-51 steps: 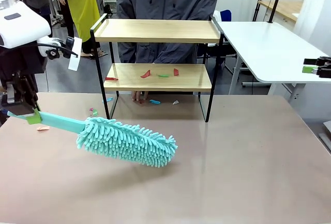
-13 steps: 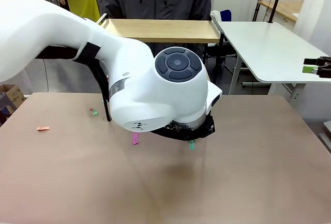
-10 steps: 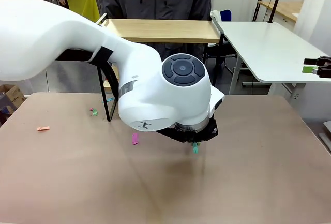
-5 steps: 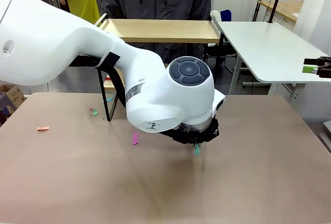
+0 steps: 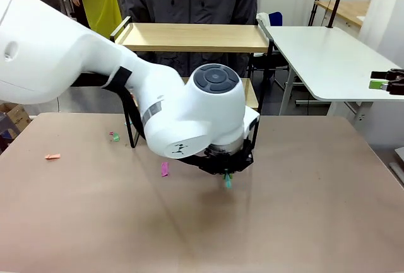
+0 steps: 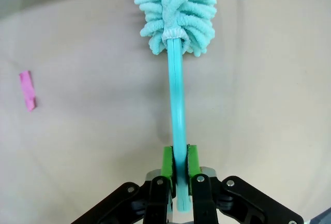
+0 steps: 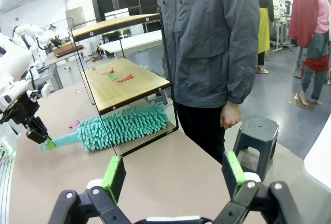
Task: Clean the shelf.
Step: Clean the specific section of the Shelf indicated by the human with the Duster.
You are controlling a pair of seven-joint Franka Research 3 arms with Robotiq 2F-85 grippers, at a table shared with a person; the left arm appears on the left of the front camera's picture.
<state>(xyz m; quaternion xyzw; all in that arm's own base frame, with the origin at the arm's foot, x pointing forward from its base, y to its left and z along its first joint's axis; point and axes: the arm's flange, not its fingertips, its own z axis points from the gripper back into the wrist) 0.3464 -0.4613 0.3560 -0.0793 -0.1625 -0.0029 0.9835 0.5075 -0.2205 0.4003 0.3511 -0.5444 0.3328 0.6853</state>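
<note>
The shelf stands at the table's far side; my left arm covers most of its lower board. Seen from the right wrist, the shelf carries red and green scraps on that lower board. My left gripper is shut on the handle of a teal fluffy duster. Its head lies low at the shelf's foot, below the lower board. The handle's end pokes out under the left wrist. My right gripper is open and empty, off the table's right side.
A person in a grey jacket stands behind the shelf. A pink scrap, a green scrap and an orange scrap lie on the brown table. A white table stands at the back right.
My left wrist, still gripping the duster, has slid a little to the left over the last half second. The right gripper has not moved.
</note>
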